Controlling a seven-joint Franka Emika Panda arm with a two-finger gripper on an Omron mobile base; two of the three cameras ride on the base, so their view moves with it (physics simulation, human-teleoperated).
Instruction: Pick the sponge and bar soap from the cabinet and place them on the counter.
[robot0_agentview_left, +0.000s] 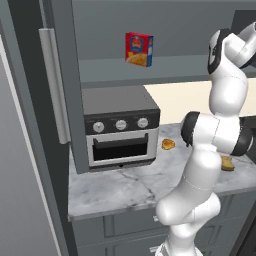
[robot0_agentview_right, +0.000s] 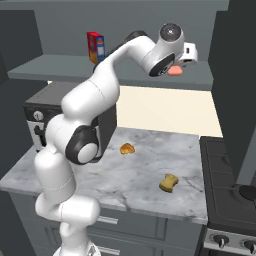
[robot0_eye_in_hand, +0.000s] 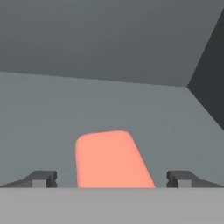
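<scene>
**Gripper at the soap, jaws wide**

My gripper is up inside the cabinet, just above the grey shelf. Jaws stand wide apart; nothing is held. In the hand view the two fingertips sit on either side of the soap, which lies flat on the shelf between them, not touched by either tip as far as I can see.

From the right base view the soap shows as a pink bar on the shelf, just under my wrist. A red box stands upright on the same shelf, well to the left of the soap.

The sponge lies on the counter, near the stove. A glossy orange lump also lies on the counter, between the sponge and the toaster oven. The sponge and lump are apart, not touching
</scene>
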